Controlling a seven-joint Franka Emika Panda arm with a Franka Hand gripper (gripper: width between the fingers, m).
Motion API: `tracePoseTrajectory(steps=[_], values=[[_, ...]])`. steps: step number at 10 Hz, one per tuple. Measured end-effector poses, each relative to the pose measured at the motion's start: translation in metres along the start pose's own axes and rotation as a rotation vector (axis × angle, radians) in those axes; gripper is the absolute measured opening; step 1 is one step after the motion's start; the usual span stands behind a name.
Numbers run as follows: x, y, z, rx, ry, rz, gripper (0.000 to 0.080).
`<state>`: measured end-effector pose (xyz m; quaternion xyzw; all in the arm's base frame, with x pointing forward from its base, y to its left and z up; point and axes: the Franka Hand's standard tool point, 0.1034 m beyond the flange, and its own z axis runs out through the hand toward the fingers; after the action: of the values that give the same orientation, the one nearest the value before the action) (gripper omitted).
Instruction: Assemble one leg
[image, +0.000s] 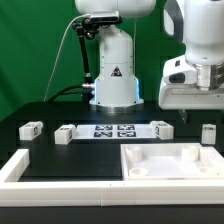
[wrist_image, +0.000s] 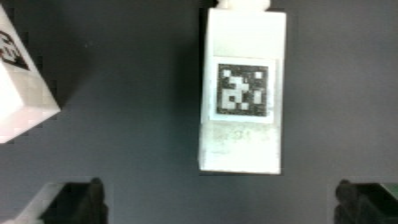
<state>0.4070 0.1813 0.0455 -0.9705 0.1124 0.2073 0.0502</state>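
Nearest to me, the big white tray-shaped piece (image: 170, 165) is lying flat at the front of the black table (image: 70, 152), towards the exterior view's right. A white corner frame (image: 18, 168) is lying at the front on the exterior view's left. The tray-shaped piece is resting against the frame.

Behind them, a row of small white parts is sitting across the table. A first block (image: 30, 129) and a second block (image: 67, 133) are on the exterior view's left, and the marker board (image: 113, 130) is in the middle. A third block (image: 160, 127) is just beside the board's end, and the leg (image: 209, 133) is farthest to the exterior view's right.

The gripper (wrist_image: 217, 200) is hanging above that end of the row, well clear of the table. In the wrist view the leg is facing the camera with its tag. The fingers (wrist_image: 71, 200) are standing wide apart with nothing between them, one to each side of the leg's line. A neighbouring block (wrist_image: 22, 85) is showing at the picture's edge, apart from the leg.

I judge this to be the approach for a first pick, with nothing joined yet. The next move is calling for a straight descent, with the fingers closing across the leg's narrow width and staying clear of the neighbour.

Farthest back, the arm's base (image: 115, 80) is standing behind the marker board.
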Motion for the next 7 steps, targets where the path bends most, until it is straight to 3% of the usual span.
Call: tracePoseTrajectory(steps=[2, 5, 7], values=[[-0.002, -0.001, 0.002, -0.006, -0.178, -0.004, 0.0649], [-0.004, -0.004, 0.009, 0.006, -0.412, 0.016, 0.0649], [-0.004, -0.008, 0.02, -0.003, -0.439, 0.025, 0.0649]])
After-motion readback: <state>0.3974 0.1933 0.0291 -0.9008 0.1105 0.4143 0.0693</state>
